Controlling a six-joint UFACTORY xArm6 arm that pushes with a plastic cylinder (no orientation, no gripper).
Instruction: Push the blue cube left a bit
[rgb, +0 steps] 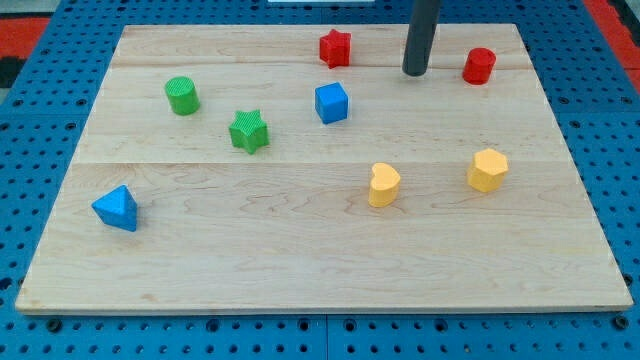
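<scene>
1. My rod comes down from the top edge of the frame, right of centre, almost upright; my tip rests on the table near its top edge
2. There is no claw, so nothing is grasped or released
3. The blue cube lies left of and slightly below my tip, apart from it, in the upper middle
4. A red star sits left of my tip, a red cylinder right of it
5. A green cylinder, green star, blue pyramid-like block, yellow heart and yellow hexagonal block lie elsewhere
6. No readable writing shows
</scene>
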